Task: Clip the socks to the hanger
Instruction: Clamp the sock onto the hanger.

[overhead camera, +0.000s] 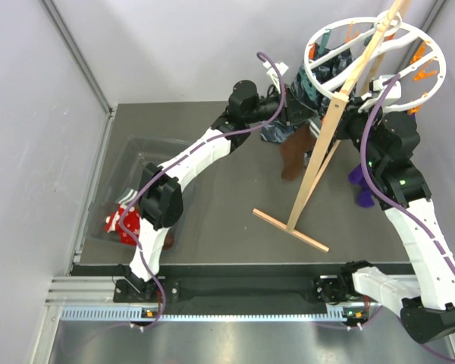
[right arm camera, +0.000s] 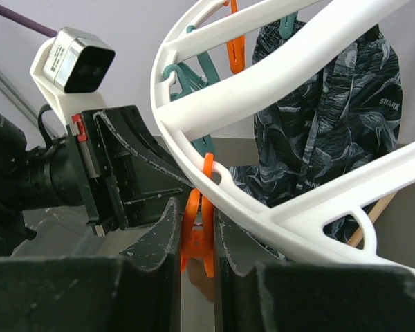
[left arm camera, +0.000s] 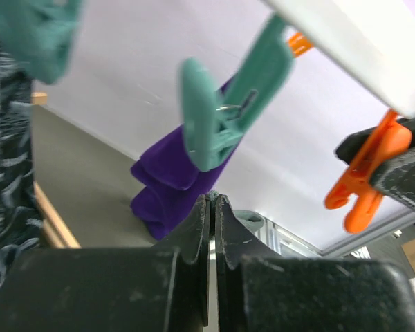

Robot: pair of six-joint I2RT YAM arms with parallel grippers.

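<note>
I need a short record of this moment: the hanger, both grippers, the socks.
hanger: round white plastic ring on a slanted wooden pole
left gripper: shut, nothing visible between its fingers, near a teal plastic clip
right gripper: shut on an orange plastic clip of the hanger
dark brown sock: hangs under the ring; what holds it is hidden
red patterned socks: in the clear tub, left side, unclipped

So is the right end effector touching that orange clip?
Touching. The right wrist view shows the right end effector closed on the orange clip, both fingers pressing its sides.
</note>
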